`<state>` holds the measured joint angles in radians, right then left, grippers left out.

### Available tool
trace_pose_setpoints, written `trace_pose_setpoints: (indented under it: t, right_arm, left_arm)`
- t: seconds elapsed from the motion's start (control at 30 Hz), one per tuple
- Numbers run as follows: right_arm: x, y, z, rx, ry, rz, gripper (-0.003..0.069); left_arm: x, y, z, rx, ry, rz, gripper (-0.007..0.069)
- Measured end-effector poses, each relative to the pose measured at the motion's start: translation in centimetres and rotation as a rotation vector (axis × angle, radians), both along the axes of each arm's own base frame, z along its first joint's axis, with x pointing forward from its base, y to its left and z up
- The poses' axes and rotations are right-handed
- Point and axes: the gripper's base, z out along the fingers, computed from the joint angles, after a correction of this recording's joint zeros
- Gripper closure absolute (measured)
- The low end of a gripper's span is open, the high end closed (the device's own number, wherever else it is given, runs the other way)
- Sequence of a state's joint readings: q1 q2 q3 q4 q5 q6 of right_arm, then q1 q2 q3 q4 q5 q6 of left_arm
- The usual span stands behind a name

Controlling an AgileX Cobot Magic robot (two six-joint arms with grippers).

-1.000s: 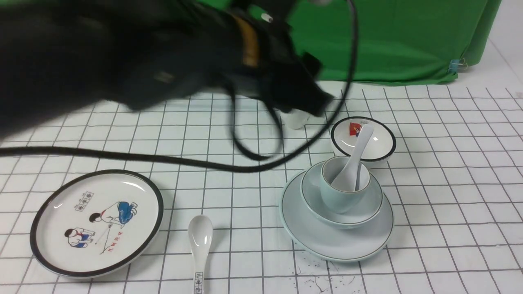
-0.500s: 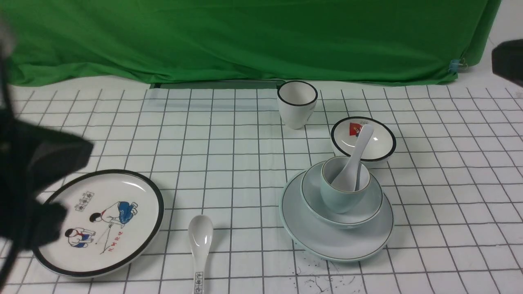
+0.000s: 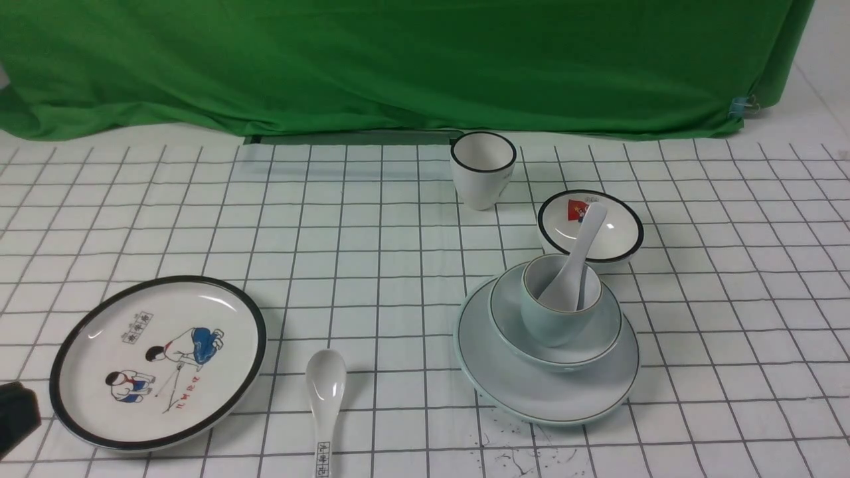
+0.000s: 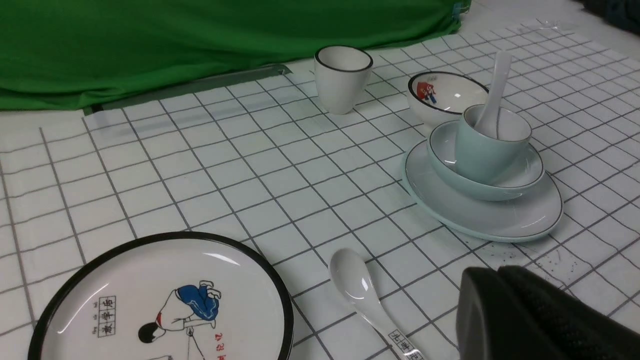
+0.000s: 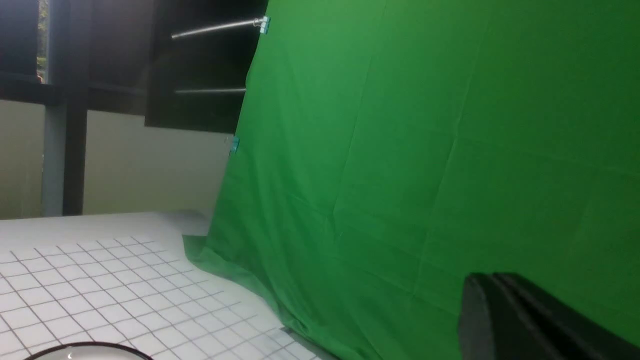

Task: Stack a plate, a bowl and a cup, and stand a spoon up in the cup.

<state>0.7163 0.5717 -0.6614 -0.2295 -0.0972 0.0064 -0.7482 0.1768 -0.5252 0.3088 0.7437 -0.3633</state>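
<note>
– If the tabletop is read as a clock face from the front, far edge at twelve, where do the task pieces sit?
– Around four o'clock. The plate (image 3: 531,395) lies flat on the gridded cloth (image 3: 358,265). The bowl (image 3: 508,318) sits on it and the cup (image 3: 551,326) stands upright in the bowl. The spoon (image 3: 579,255) stands in the cup, scoop down, handle leaning over the rim toward one o'clock.
– And the grippers?
– The left gripper (image 4: 495,274) is clenched on nothing, off toward eight o'clock, clear of every dish. The right gripper (image 5: 492,280) is clenched too, empty, facing the green backdrop (image 5: 425,125).
– Neighbours of the stack?
– A red-picture bowl (image 3: 617,234) sits just behind it at one o'clock. A black-rimmed cup (image 3: 483,172) is at eleven and a lettered spoon (image 3: 325,392) near nine, with a cartoon plate (image 3: 159,362) beyond that.
</note>
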Motion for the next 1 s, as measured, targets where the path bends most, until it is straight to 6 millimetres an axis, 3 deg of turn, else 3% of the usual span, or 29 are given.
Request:
trace_pose_setpoints:
  t: [0.77,0.9,1.0]
  right_arm:
    - [0.0,-0.1,-0.5,0.011,0.034,0.002,0.0612]
    - [-0.1,-0.7,-3.1,0.029,0.123,-0.022,0.0647]
    - [-0.3,-2.4,-7.4,0.056,0.219,-0.148,0.0648]
  left_arm:
    - [0.1,-0.1,-0.2,-0.003,-0.008,-0.006,0.0656]
    - [0.1,-0.1,-0.2,-0.003,-0.008,-0.006,0.0656]
    - [0.1,-0.1,-0.2,-0.004,-0.008,-0.006,0.0656]
